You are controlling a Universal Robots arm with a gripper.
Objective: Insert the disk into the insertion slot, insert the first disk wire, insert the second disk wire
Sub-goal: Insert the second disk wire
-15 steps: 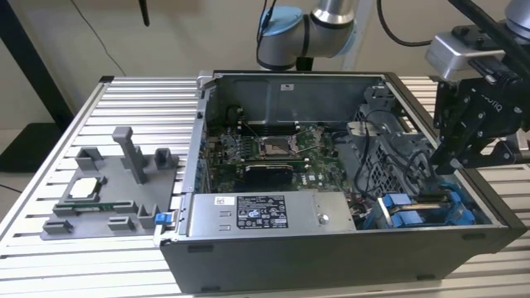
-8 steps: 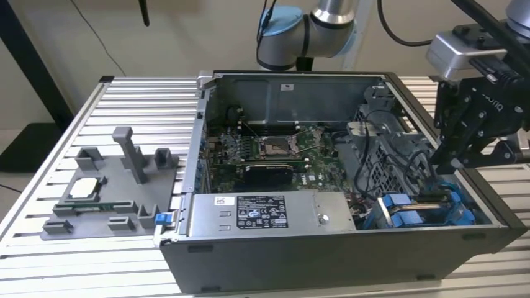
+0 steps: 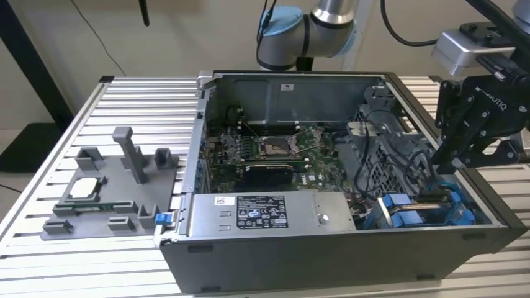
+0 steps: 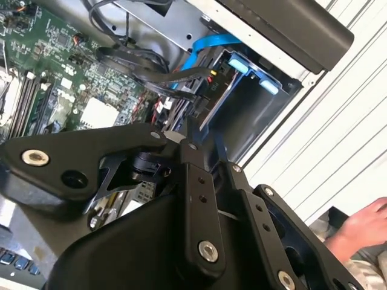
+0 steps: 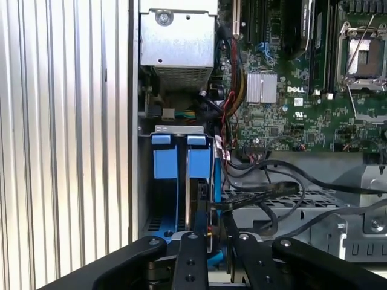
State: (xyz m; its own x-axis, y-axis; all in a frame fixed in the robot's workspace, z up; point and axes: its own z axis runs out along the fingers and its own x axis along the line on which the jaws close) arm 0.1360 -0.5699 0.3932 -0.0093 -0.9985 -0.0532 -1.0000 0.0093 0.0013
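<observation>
Down at the near corner of the open computer case (image 3: 331, 248), on the exterior view's right, the hand (image 3: 458, 162) hangs just above the drive bay. Its fingers (image 5: 192, 257) are open and empty in the first wrist view, where a dark cable plug (image 5: 208, 208) shows near them at the end of the black cables (image 5: 272, 193). The disk (image 5: 195, 199) sits upright on edge in its slot inside the bay, held in its blue carrier (image 5: 199, 157), with a second blue carrier (image 5: 164, 157) just beside it. A blue cable (image 4: 202, 48) runs along the bay wall in the second wrist view. The grey power box (image 3: 267, 214) lies near the bay along the front wall. A grey fixture (image 3: 108, 192) stands on the slatted desk (image 3: 49, 248) on the exterior view's left. A person's hand (image 4: 363, 232) rests beside the case.
</observation>
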